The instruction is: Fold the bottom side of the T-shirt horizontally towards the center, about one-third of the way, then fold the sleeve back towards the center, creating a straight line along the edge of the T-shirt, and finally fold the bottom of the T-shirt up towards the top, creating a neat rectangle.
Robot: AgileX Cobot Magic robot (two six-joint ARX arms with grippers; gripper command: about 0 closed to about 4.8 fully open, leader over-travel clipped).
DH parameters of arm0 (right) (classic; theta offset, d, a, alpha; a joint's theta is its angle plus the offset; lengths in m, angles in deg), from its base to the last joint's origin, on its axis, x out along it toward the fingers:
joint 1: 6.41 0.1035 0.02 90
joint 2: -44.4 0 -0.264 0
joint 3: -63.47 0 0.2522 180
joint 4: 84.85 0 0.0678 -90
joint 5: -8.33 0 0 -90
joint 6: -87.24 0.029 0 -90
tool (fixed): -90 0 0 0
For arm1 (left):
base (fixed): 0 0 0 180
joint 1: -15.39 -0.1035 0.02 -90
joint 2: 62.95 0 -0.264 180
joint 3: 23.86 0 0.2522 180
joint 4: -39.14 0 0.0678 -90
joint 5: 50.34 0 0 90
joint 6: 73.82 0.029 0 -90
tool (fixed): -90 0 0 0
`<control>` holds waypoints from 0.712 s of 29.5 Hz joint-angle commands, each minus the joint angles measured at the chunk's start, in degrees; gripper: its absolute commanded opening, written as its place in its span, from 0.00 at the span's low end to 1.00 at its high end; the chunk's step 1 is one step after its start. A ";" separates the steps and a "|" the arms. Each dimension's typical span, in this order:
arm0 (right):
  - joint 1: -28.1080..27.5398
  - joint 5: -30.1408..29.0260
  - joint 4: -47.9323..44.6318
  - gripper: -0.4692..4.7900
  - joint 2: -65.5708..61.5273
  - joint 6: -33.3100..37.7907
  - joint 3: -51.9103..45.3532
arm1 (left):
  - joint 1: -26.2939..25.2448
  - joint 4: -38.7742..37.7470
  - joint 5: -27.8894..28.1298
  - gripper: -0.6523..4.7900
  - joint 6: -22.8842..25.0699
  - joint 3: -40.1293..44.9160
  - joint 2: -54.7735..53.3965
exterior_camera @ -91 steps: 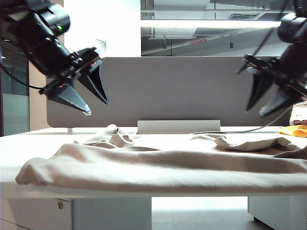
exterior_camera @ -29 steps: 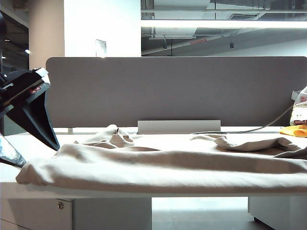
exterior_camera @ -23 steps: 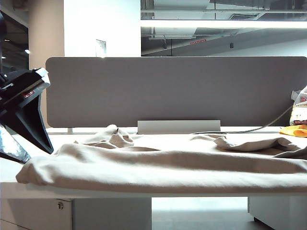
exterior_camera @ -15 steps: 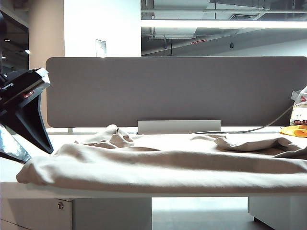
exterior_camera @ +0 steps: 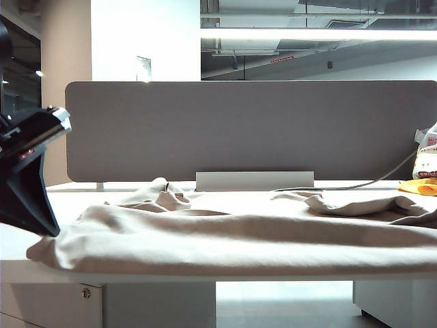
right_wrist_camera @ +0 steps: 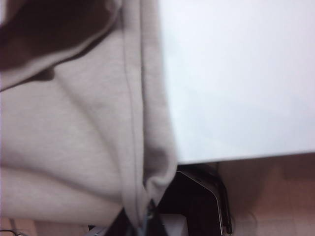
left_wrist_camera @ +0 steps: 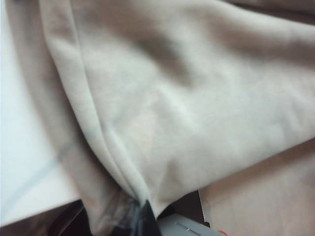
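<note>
Beige cloth pinched at both ends, fold not yet begun.
The T-shirt (exterior_camera: pixel 232 236) lies rumpled across the table (exterior_camera: pixel 136 279); the left gripper (left_wrist_camera: pixel 140 216) is clamped on its near-left edge, the right gripper (right_wrist_camera: pixel 146 212), outside the exterior view, on the hem (right_wrist_camera: pixel 133 123). Thin bites could slip, or uneven lifting could skew the fold and drag the bunched far folds.

- left gripper (exterior_camera: pixel 41 229): pretty much all matte black from the outside cam, one big wedge-shaped finger tapering to a blunt tip
- up top of it there's a blocky black housing with a pale grey/white edge and a tiny red marking on the side
- left wrist cam only catches a dark finger base plus a light grey plate
- right gripper (right_wrist_camera: pixel 147 214): glossy black rounded body, dark fingers, rest hidden
</note>
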 commanded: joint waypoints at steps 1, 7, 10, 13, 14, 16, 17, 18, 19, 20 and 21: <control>-0.09 -0.24 -1.64 0.09 0.15 -1.22 0.09 | 0.07 1.42 0.02 0.11 0.39 0.02 -0.39; -0.17 -3.32 -3.80 0.09 0.17 -1.29 0.13 | 0.04 3.17 -0.87 0.11 0.46 -1.01 -0.33; -0.17 -5.51 -4.85 0.09 0.20 -0.44 0.28 | 0.02 2.67 -0.87 0.11 0.87 -2.51 -0.33; -0.17 -7.65 -6.40 0.09 0.20 0.31 0.48 | 0.00 1.25 -0.74 0.11 2.16 -5.03 -0.33; -0.17 -7.93 -6.99 0.09 0.20 0.72 0.59 | 0.00 0.59 -0.61 0.11 2.89 -6.05 -0.33; -0.17 -8.00 -7.23 0.09 0.20 1.27 1.44 | -0.02 -0.94 0.44 0.11 4.35 -8.76 -0.33; -0.15 -8.35 -7.19 0.09 0.20 1.27 2.01 | -0.02 -1.36 1.03 0.11 4.79 -9.94 -0.33; -0.15 -8.94 -7.19 0.09 0.20 1.27 2.75 | -0.02 -1.77 1.40 0.11 5.25 -11.13 -0.33; -0.15 -9.14 -7.15 0.09 0.20 1.31 3.91 | -0.04 -2.05 1.99 0.11 5.99 -12.57 -0.35; -0.15 -9.14 -7.13 0.09 0.20 1.49 5.01 | -0.04 -2.27 2.64 0.11 6.49 -13.66 -0.37; -0.15 -9.14 -7.10 0.09 0.20 1.51 6.27 | -0.07 -2.32 3.28 0.11 6.86 -14.62 -0.39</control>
